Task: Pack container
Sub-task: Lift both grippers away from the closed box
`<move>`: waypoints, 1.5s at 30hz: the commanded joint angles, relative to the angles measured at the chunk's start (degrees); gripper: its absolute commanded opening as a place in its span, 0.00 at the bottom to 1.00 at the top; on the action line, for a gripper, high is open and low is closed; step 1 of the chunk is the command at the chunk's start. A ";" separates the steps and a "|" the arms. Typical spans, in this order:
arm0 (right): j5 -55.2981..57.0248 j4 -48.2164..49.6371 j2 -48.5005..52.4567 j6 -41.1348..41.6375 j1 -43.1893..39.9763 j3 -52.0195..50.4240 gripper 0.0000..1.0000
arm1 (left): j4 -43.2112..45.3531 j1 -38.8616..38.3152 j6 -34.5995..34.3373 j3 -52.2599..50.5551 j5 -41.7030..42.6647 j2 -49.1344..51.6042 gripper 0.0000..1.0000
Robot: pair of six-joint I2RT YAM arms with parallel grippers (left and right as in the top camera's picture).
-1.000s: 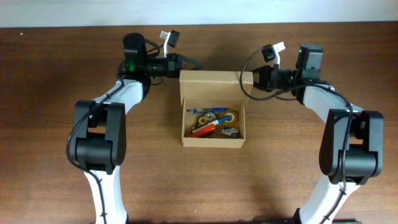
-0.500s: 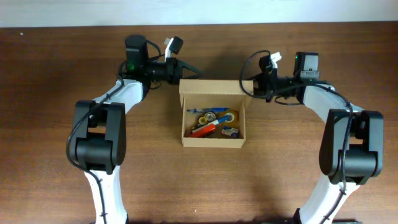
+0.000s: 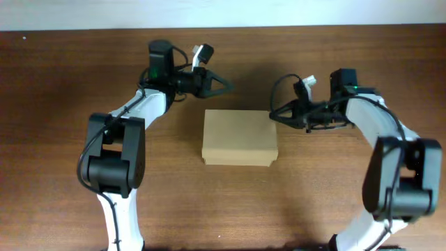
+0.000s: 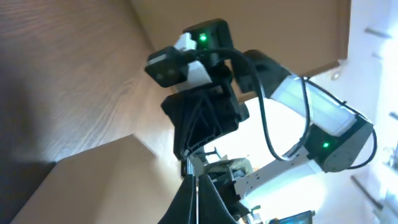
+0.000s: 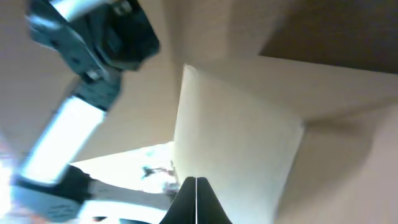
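Observation:
The container (image 3: pixel 239 137), a plain brown cardboard box, sits mid-table with its flap lid folded down flat over the top, so the pens and tape inside are hidden. My left gripper (image 3: pixel 227 86) is shut and empty, hovering just behind the box's back left corner. My right gripper (image 3: pixel 272 116) is shut and empty, its tip at the box's back right corner. The right wrist view shows the box's pale lid and corner (image 5: pixel 249 137) close in front of the shut fingers (image 5: pixel 196 186). The left wrist view shows the shut fingers (image 4: pixel 196 186) beside the box top (image 4: pixel 106 180).
The wooden table (image 3: pixel 56 139) spreads around the box. The two arm bases stand at the front left (image 3: pixel 111 167) and front right (image 3: pixel 394 181). The right arm (image 4: pixel 211 81) shows in the left wrist view.
The box lid has gone from standing open to lying closed over the contents. Both grippers have swung forward and inward, the right one dropping to the box's back right corner.

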 commanded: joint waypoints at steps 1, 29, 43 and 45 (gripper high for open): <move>8.13 -2.25 -6.01 -10.21 0.04 0.44 0.04 | 0.20 -0.87 3.67 0.94 1.40 -5.14 0.02; 18.71 -5.18 -37.35 -10.36 0.02 0.59 0.04 | 21.70 -0.17 6.69 1.11 -21.97 -12.26 0.02; 20.37 -5.99 -37.46 -10.34 0.04 0.59 0.04 | -27.10 2.84 32.37 1.11 -41.22 -12.72 0.02; 20.37 -6.01 -37.46 -10.34 0.04 0.59 0.04 | -30.67 2.60 34.91 1.11 -42.93 -13.77 0.02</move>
